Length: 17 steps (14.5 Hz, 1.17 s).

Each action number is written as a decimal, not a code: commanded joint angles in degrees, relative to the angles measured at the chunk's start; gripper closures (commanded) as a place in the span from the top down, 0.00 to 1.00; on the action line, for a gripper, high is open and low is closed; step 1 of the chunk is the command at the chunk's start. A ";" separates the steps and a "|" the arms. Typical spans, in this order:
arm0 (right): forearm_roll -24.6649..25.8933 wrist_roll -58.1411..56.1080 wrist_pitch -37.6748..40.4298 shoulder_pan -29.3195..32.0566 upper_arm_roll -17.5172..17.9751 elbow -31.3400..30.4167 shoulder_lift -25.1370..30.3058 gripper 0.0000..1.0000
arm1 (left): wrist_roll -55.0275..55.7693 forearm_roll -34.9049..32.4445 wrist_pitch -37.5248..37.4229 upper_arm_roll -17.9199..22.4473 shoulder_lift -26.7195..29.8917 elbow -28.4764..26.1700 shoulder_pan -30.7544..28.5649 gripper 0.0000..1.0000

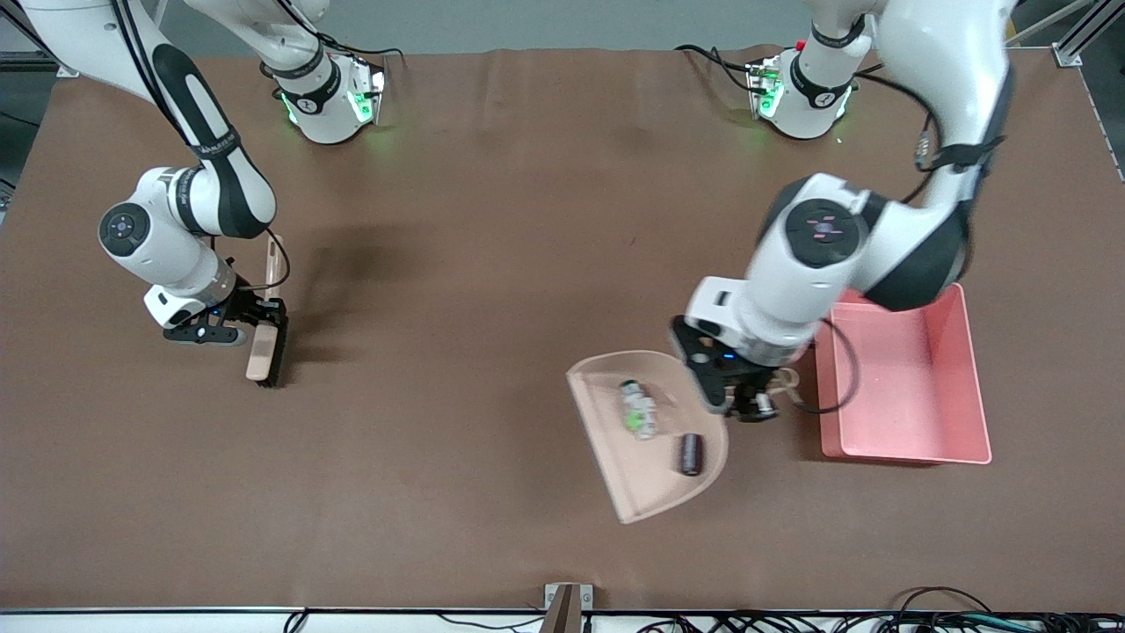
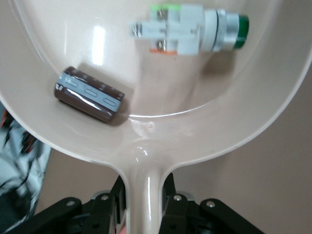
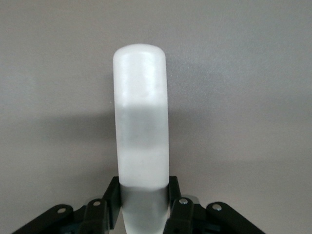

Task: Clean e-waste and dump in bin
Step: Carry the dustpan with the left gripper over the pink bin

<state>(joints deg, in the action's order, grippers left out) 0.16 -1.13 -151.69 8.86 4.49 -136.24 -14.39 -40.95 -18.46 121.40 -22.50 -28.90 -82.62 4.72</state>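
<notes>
The beige plastic dustpan (image 1: 646,435) is held by its handle in the left gripper (image 1: 763,397), whose jaws are closed tight on that handle, as the left wrist view shows. Both pieces of e-waste lie inside the pan: a white component with a green end and an orange label (image 1: 638,410), and a dark brown cylindrical capacitor (image 1: 691,454), which lies nearer the front camera and apart from the white piece. The large shallow pink plastic bin (image 1: 967,369) stands just beside the left gripper, toward the left arm's end of the table, with the handle end of the pan pointing toward it. The pan's long axis runs from the handle by the bin away to its open lip, so the load is judged to need carrying over the pink rim and tipping. The left arm is by far the nearer to the bin.

A beige brush with black bristles (image 1: 266,345) is held in the right gripper (image 1: 255,330), jaws closed on its handle, well apart toward the right arm's end of the table (image 1: 492,220); that arm is setting the brush down.

Counted: two pieces of e-waste, one dustpan, one bin, one brush.
</notes>
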 commanded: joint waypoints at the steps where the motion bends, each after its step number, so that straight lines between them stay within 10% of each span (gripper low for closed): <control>1: 0.46 -0.10 -1.42 1.69 0.70 -0.86 -0.38 0.06 | -7.02 1.06 -2.38 -1.06 3.05 -1.67 -6.37 0.18; 5: 0.46 -0.10 -0.98 1.60 0.70 -0.60 -0.55 0.37 | -14.14 1.15 -5.64 -1.15 3.50 -1.85 -13.84 0.18; 6: 0.46 -0.10 -0.63 1.52 0.70 -0.43 -0.47 0.55 | -17.73 0.98 -5.99 -0.97 3.58 -1.85 -15.17 0.18; 7: 0.46 -0.44 -0.11 1.60 0.70 -0.25 -0.29 1.00 | -22.11 0.71 -6.43 -0.88 3.67 -2.11 -17.10 0.18; 12: 0.46 -2.56 10.59 1.34 0.87 5.19 1.90 1.00 | -38.14 -0.25 -6.61 -0.71 3.58 -4.13 -29.06 0.18; 17: 0.11 -2.38 16.48 1.52 1.14 7.48 10.94 1.00 | -39.39 -15.07 -10.64 -0.53 4.29 -6.94 -31.88 0.11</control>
<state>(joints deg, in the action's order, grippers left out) 0.15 -3.05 -138.76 9.75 4.60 -128.06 -8.94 -80.97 -27.81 112.85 -22.66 -27.12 -86.92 -27.37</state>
